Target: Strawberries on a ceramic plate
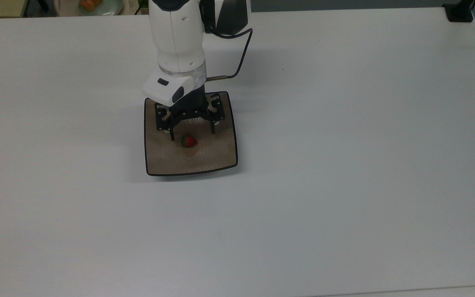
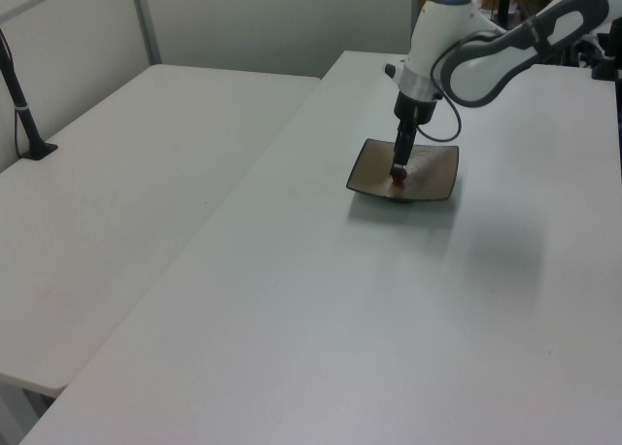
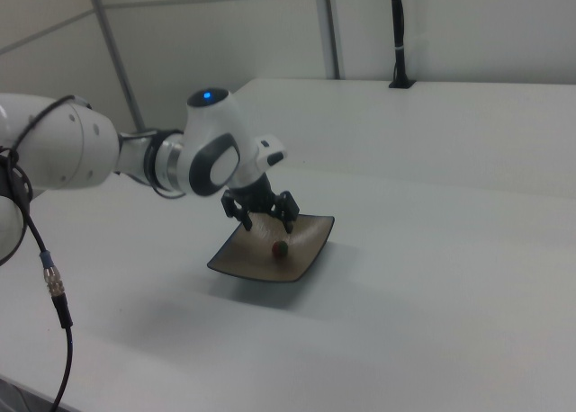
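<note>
Just left of centre in the upper half of the top view, the gripper (image 1: 192,133) hangs with its fingers spread wide and empty over the ceramic plate (image 1: 212,159) on the white table (image 1: 344,165), the strawberry (image 1: 188,141) lying free on the plate just below the fingertips.

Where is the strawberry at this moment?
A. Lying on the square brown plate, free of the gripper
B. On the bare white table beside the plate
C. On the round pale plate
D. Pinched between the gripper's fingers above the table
A: the strawberry lies on the square brown plate, with the open gripper above it, not touching.
</note>
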{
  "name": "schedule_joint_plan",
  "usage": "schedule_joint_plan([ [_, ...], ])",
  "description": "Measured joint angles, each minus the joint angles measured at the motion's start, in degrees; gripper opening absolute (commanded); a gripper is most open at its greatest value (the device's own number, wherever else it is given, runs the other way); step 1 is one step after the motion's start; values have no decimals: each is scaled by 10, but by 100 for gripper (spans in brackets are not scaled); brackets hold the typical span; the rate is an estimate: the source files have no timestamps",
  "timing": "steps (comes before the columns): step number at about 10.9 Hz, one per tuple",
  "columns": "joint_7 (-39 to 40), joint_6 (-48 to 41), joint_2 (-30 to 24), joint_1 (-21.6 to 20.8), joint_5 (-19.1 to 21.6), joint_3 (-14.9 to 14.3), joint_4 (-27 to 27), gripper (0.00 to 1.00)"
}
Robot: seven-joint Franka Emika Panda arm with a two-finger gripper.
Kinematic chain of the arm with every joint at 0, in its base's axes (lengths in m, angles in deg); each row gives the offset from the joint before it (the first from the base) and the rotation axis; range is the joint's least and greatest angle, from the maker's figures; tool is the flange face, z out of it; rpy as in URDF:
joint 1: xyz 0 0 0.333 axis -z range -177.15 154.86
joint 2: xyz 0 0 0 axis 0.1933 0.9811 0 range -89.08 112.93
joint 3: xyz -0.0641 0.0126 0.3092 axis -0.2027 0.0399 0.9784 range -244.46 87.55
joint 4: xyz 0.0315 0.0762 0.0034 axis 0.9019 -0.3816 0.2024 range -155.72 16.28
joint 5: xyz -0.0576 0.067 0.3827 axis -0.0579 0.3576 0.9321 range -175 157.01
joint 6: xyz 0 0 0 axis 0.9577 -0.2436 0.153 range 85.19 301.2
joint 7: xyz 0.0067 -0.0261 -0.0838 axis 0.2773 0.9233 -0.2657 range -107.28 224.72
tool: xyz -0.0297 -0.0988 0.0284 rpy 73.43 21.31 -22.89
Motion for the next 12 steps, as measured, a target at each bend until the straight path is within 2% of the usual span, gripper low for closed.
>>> schedule_joint_plan([
  [4, -25, -263, -33, -2, 0, 0, 133, 100],
  [6, -53, -348, -61, -7, 0, 0, 176, 100],
  [9, -63, -436, -120, -12, 1, 0, 186, 100],
  [12, -88, -470, -154, -20, 1, 0, 185, 100],
])
